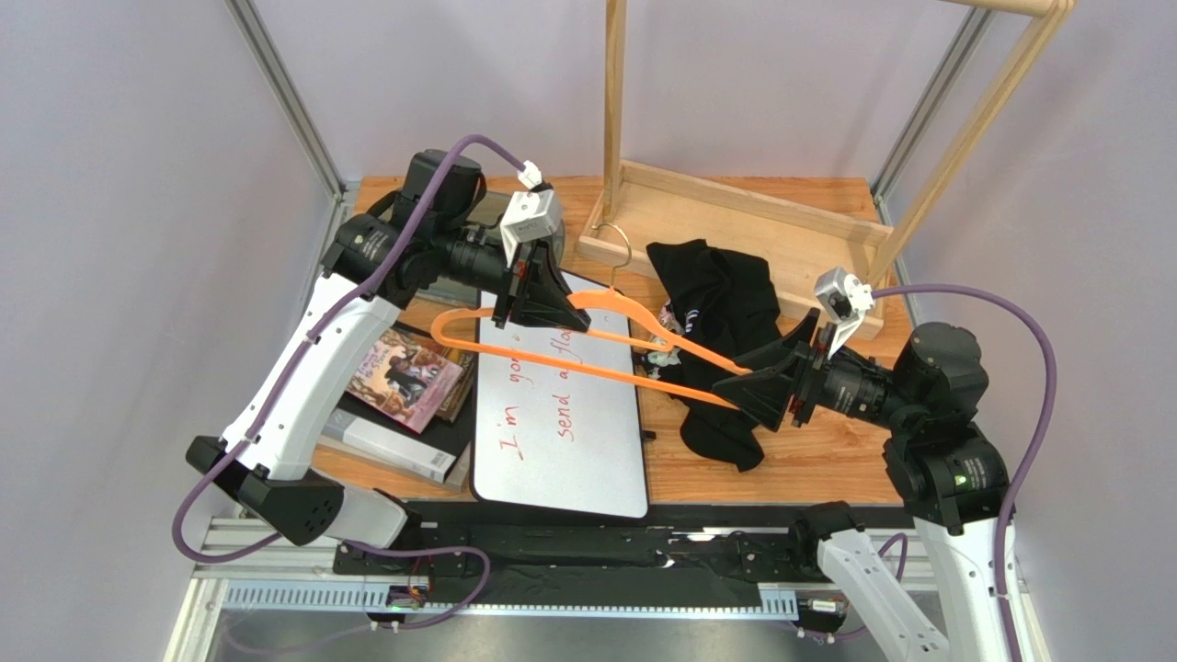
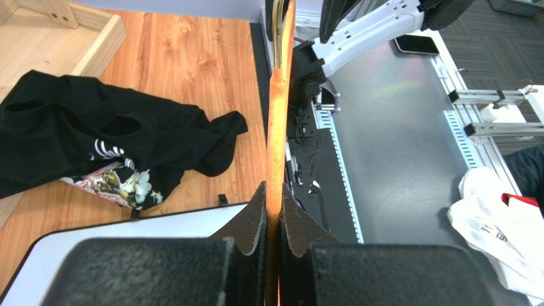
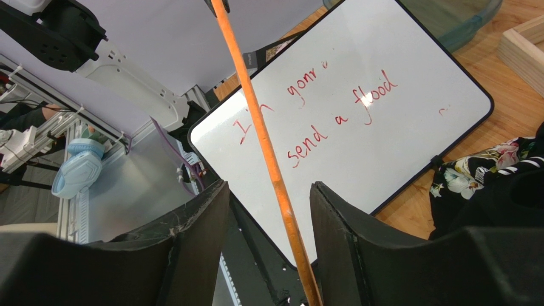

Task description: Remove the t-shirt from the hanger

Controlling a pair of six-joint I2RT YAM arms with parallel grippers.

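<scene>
The black t-shirt (image 1: 719, 297) lies crumpled on the wooden table by the rack base, off the hanger; its floral print shows in the left wrist view (image 2: 115, 182) and the right wrist view (image 3: 498, 172). The orange hanger (image 1: 608, 299) is held level above the table, its gold hook (image 1: 615, 246) toward the rack. My left gripper (image 1: 546, 317) is shut on the hanger's left part; the bar (image 2: 276, 146) runs out from between the jaws (image 2: 274, 194). My right gripper (image 1: 757, 386) is open around the hanger's right end; the bar (image 3: 268, 153) passes between the spread jaws (image 3: 268, 191) without touching them.
A whiteboard (image 1: 560, 414) with red writing lies under the hanger, also in the right wrist view (image 3: 357, 115). Books (image 1: 401, 379) are stacked at its left. The pale wooden rack frame (image 1: 732, 221) stands at the back. Metal rails (image 1: 553, 552) run along the near edge.
</scene>
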